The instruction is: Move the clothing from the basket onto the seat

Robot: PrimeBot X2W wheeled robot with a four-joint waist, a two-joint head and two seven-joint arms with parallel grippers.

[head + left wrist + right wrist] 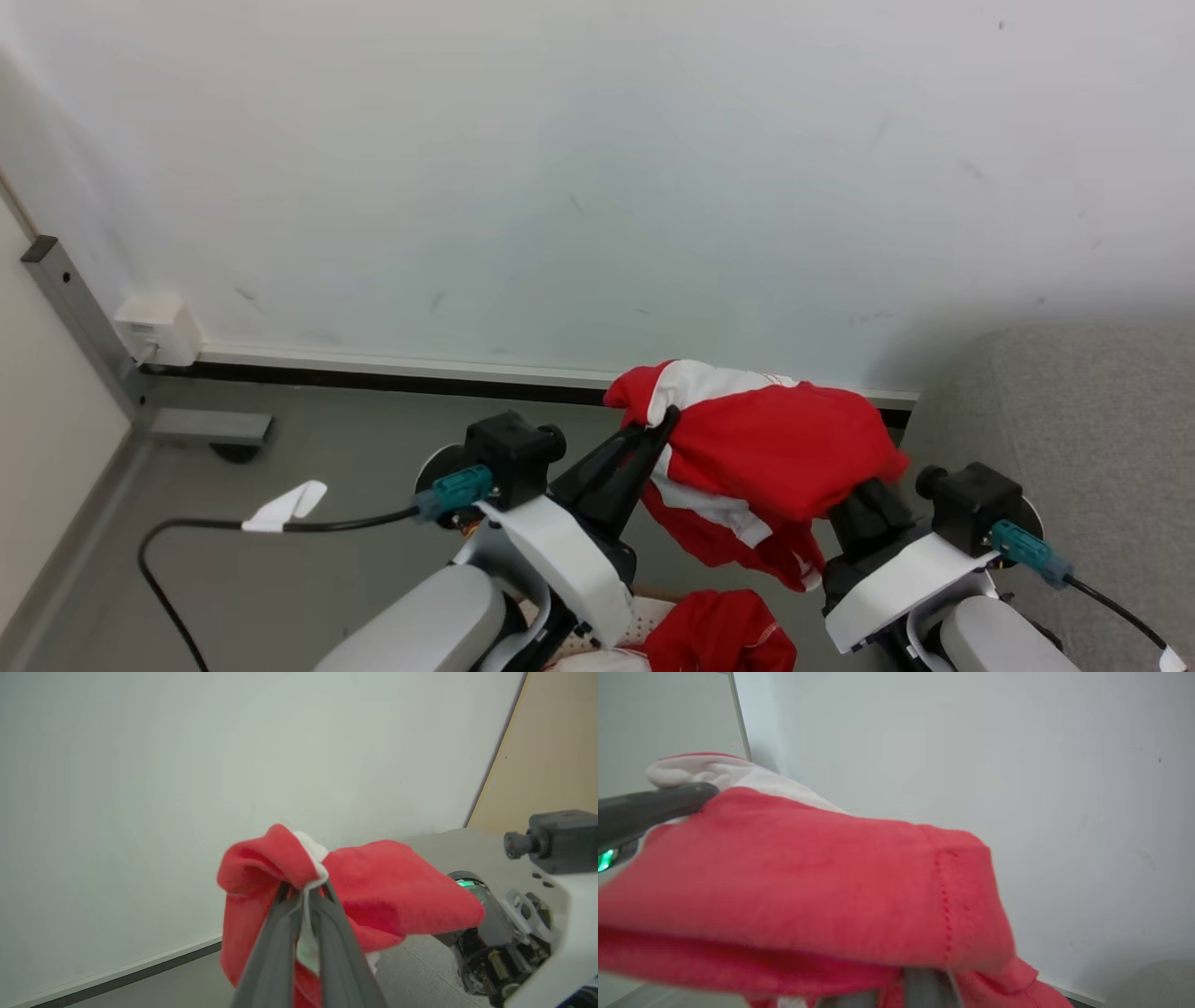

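the left gripper [306, 891] was clamped on a white edge of the red clothing [775, 448]. the right gripper [924, 984] was closed too, but its fingers were covered by the cloth, so a hold could not be told. the clothing was held up in the air, above the basket [644, 621] and near the seat [1074, 420]. more red cloth [719, 639] was seen in the basket.

Red clothing [808, 882] over grey fingers [924, 989]

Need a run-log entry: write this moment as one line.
left gripper: shut on red garment | right gripper: shut on it | basket: more red clothing inside | grey sofa: right
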